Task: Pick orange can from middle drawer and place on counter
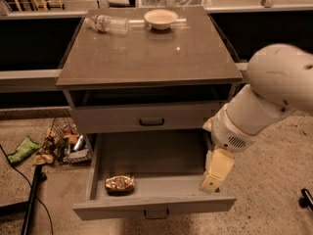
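The orange can (120,183) lies on its side in the front left corner of the open middle drawer (146,207), which is pulled far out of the grey cabinet. My gripper (213,177) hangs from the big white arm over the drawer's right front corner, well to the right of the can and not touching it. The counter (146,58) is the cabinet's grey-brown top, above the drawer.
A clear plastic bottle (106,23) lies on the counter's far left and a white bowl (161,18) stands at its far middle. The drawer above (146,119) is shut. A wire basket of litter (66,143) sits on the floor at left, with a black pole (30,199) in front.
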You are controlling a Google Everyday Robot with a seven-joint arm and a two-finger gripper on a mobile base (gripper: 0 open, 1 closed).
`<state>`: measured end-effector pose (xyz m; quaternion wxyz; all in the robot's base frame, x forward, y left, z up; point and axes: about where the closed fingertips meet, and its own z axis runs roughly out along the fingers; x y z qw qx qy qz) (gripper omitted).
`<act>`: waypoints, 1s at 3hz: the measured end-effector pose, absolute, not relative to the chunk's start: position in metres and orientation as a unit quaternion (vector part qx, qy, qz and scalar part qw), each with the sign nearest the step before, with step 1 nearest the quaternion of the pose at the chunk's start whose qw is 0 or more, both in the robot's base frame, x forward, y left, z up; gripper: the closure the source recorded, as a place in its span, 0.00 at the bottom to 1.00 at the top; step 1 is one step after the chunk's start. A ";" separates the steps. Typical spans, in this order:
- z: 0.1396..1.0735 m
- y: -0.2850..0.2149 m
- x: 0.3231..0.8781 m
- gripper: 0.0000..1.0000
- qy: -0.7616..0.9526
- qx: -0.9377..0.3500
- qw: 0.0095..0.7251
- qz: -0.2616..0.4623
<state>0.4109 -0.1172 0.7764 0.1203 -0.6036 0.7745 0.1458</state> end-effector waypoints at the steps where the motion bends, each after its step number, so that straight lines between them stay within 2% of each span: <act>1: 0.713 -0.102 0.414 0.00 0.769 -0.616 0.106 0.137; 3: 0.580 -0.043 0.450 0.00 0.743 -0.632 0.129 0.177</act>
